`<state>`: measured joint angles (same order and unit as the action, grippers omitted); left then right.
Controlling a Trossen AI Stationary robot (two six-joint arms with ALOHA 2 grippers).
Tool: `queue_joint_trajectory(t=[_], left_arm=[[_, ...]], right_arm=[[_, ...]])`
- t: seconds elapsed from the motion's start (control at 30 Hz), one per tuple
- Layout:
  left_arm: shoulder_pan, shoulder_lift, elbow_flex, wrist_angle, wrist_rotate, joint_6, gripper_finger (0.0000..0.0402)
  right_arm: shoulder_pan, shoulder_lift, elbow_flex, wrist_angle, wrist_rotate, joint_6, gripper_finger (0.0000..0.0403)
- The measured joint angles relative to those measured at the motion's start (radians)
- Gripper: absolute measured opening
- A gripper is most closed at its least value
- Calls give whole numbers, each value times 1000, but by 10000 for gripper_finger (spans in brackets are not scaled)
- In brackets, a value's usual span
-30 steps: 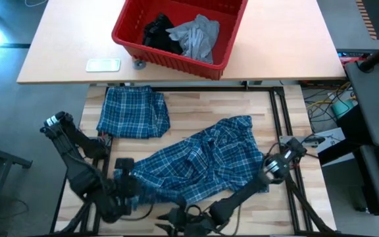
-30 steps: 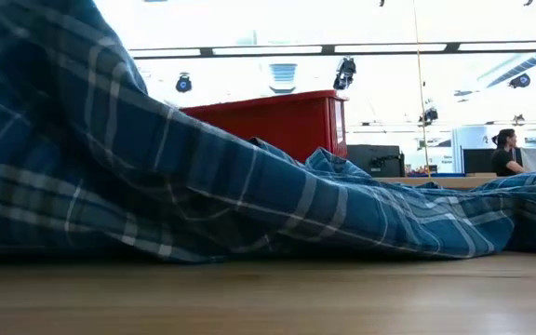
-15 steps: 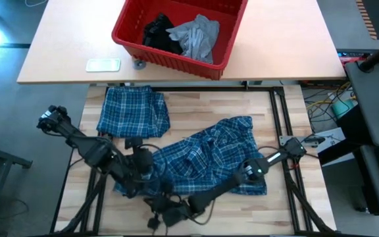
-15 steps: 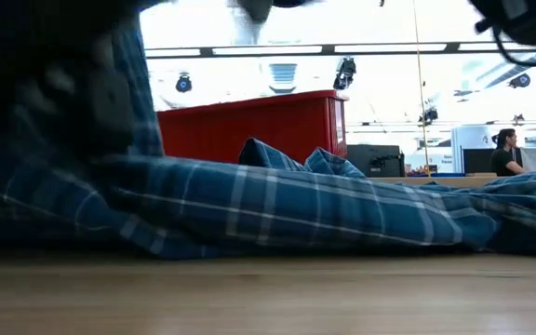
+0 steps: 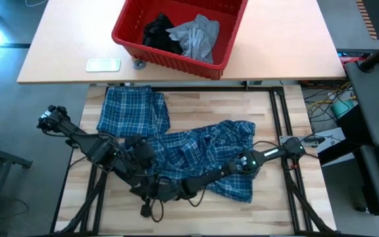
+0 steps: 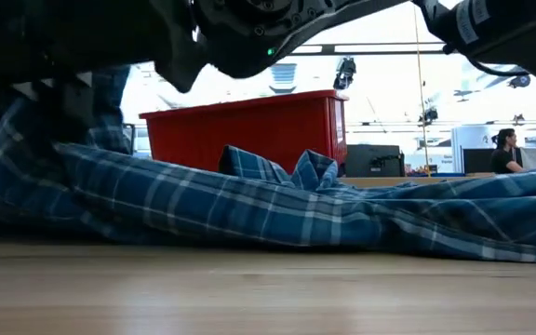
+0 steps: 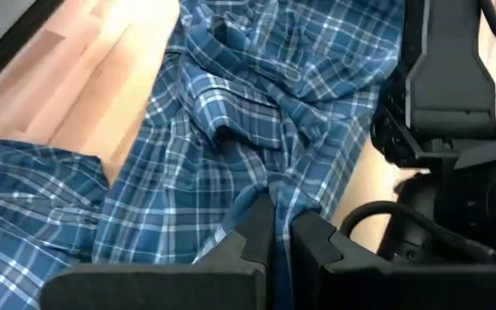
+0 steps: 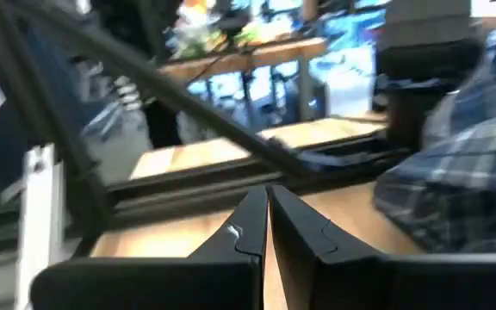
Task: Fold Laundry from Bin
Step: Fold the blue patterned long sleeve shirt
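The blue-and-white plaid button shirt [image 5: 206, 158] lies crumpled on the pale wooden slatted surface [image 5: 196, 105], spread from the middle toward the right, its cloth bunched in ridges and far from flat. Just beside it, toward the left rear, a second blue plaid garment [image 5: 131, 113] lies already folded into a neat rectangle.

The left claw [image 7: 274, 232] sits at the shirt's near left edge, its fingers pressed together with a pinch of plaid cloth caught between them. The right claw [image 8: 265, 220] is down at the near edge of the surface close to the left one, its fingers shut tight; its own view shows no cloth between the tips, so it looks to hold nothing.

Beyond, on the tan surface behind, the red rectangular plastic bin [image 5: 176, 29] holds a light grey T-shirt [image 5: 199, 34] and a small black garment [image 5: 160, 31], both untouched.

The step in hand seems to be spreading the plaid shirt out before folding. With only one edge gripped, the next move probably calls for the left claw to open, take a fresh grip on the shirt, and draw the cloth flat.
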<state>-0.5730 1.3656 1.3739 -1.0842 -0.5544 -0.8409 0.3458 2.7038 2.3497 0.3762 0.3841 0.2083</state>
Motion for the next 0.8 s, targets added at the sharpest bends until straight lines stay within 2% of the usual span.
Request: queue_joint_trajectory(t=[0.07, 0.23, 0.37, 0.53, 0.63, 0.8], left_arm=[[-21, -2, 0, -12, 30, -1, 0], [-114, -9, 0, -41, 121, -37, 0], [-197, -3, 0, -32, 178, -78, 0], [-297, 16, -2, 49, 173, -80, 0], [-335, 34, -2, 118, 172, -61, 0], [-371, 66, -2, 136, 172, -115, 1]], right_arm=[[5, -28, 0, -122, -26, 26, 13], [73, -144, 0, -646, -35, 131, 13], [157, -240, 0, -999, -75, 190, 10], [199, -332, -8, -1386, 82, 277, 9], [152, -337, -50, -1500, 119, 314, 9], [63, -376, -201, -1456, 110, 319, 9]])
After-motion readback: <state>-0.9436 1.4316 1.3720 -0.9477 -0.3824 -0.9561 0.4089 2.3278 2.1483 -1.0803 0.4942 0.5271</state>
